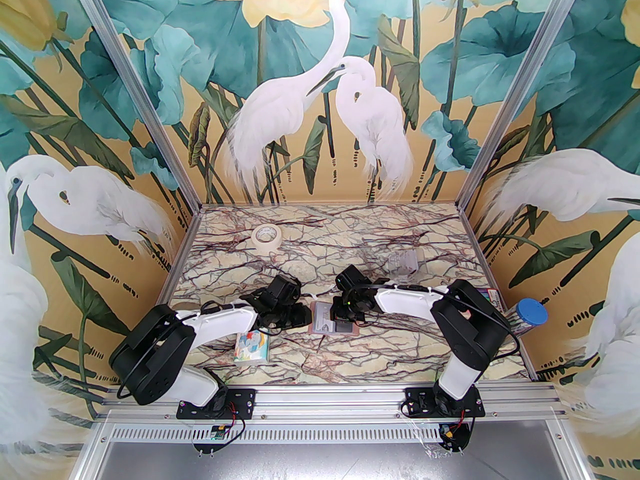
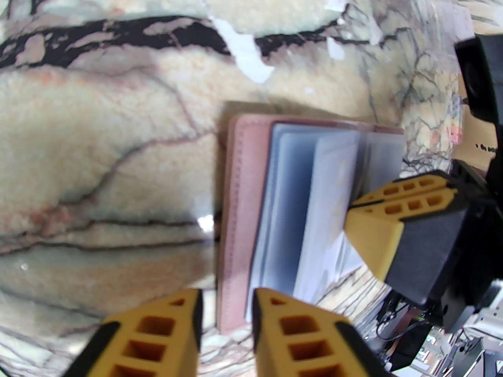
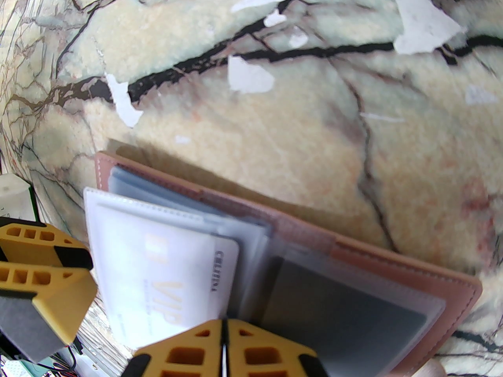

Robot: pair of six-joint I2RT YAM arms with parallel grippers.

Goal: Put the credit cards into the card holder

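Note:
The pink card holder (image 1: pixel 316 330) lies open on the marble table between the two grippers. A white card (image 3: pixel 169 273) marked VIP sits inside a clear sleeve that stands up from the holder (image 3: pixel 393 257). A dark card (image 3: pixel 338 312) lies in the sleeve on the right half. My right gripper (image 3: pixel 224 328) is shut, its tips down at the fold beside the white card's sleeve (image 2: pixel 334 194). My left gripper (image 2: pixel 227 308) hovers at the holder's (image 2: pixel 239 210) left pink edge, jaws a little apart with nothing gripped.
A cartoon-printed tissue pack (image 1: pixel 252 346) lies near the left arm. A tape roll (image 1: pixel 266 238) sits at the back left and a clear plastic box (image 1: pixel 405 264) at the back right. A blue-capped tube (image 1: pixel 530 313) leans at the right wall.

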